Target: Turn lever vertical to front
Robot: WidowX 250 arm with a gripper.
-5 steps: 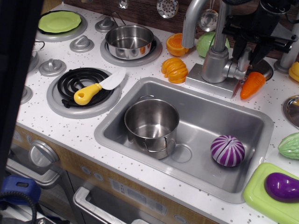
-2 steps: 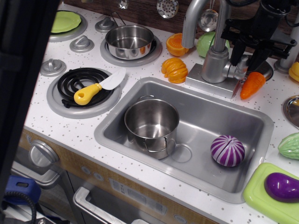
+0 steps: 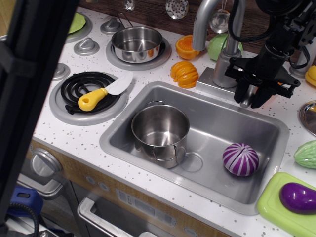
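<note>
The silver faucet base point(image 3: 221, 73) stands behind the sink point(image 3: 217, 126). The short grey lever point(image 3: 248, 92) juts from its right side and now points toward the front, over the sink's back rim. My black gripper point(image 3: 251, 100) hangs down in front of the base with its fingers closed on either side of the lever. It hides most of the lever, and only a grey sliver shows between the fingers. The tall curved spout point(image 3: 201, 22) rises at the left of the base.
A steel pot point(image 3: 160, 132) and a purple onion lie in the sink. Orange fruit pieces point(image 3: 184, 73) lie left of the faucet. A yellow-handled knife point(image 3: 101, 95) rests on the burner. A dark out-of-focus bar point(image 3: 34, 79) blocks the left side.
My gripper has come down and forward from above the faucet's right side. The lever has swung from pointing up to pointing front. The orange carrot is now hidden behind the gripper.
</note>
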